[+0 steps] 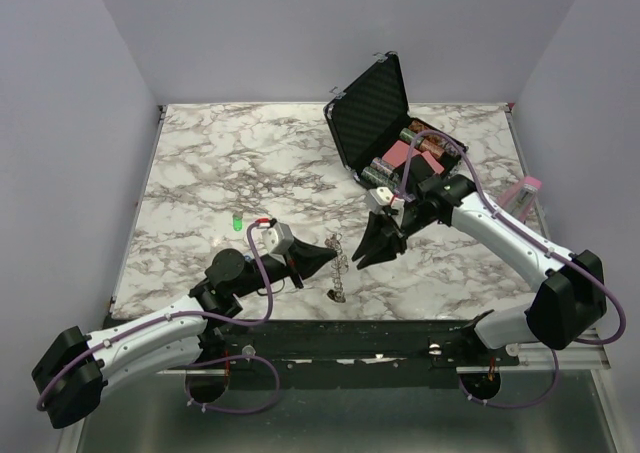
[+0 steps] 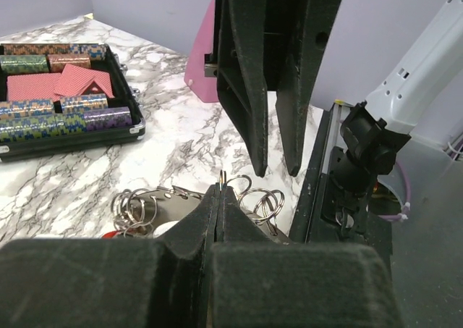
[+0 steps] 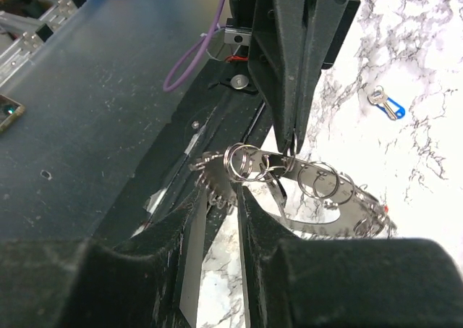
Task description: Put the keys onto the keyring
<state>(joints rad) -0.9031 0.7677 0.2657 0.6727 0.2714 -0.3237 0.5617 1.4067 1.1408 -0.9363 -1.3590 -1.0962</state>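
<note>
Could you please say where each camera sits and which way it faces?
Top external: above and behind, looking down at the marble table; left gripper and right gripper show.
Left wrist: on the left gripper, facing the right gripper; own jaws pinch the keyring.
Right wrist: faces the left gripper; own jaws apart.
Both wrists share the keyring.

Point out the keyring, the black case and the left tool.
keyring (image 3: 242,160): right wrist view, on its cluster of split rings.
black case (image 1: 368,101): top external view, on the open lid.
left tool (image 2: 219,192): left wrist view, at its closed tips.
</note>
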